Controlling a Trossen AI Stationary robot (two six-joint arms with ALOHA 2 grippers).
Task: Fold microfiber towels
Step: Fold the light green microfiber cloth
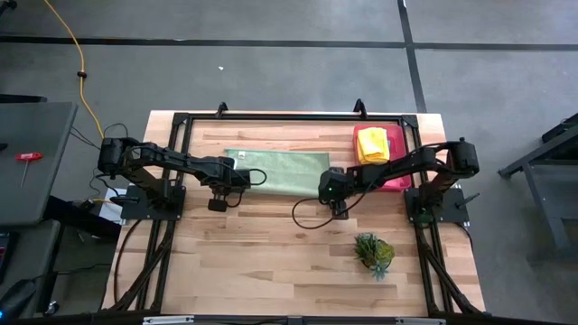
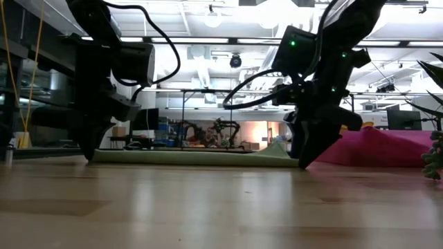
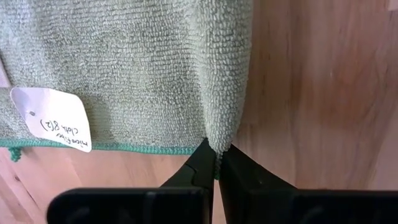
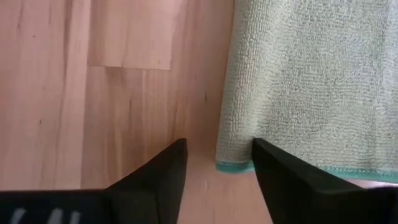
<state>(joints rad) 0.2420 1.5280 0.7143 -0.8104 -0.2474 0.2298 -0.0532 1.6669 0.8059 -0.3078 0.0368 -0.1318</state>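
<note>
A pale green towel [image 1: 280,170] lies folded on the surface [image 1: 271,262], with the left claw [image 1: 237,181] and right claw [image 1: 330,188] at its near corners.

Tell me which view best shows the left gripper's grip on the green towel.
Left wrist view: the left gripper is shut on the pale green towel, pinching its corner. High view shows only the arm over the towel's end; low view, a dark silhouette; right wrist view, nothing of it.

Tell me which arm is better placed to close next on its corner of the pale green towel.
The right. The right gripper is open, its fingers straddling the near corner of the pale green towel, so it only has to close. The left gripper is already shut on its corner.
</note>
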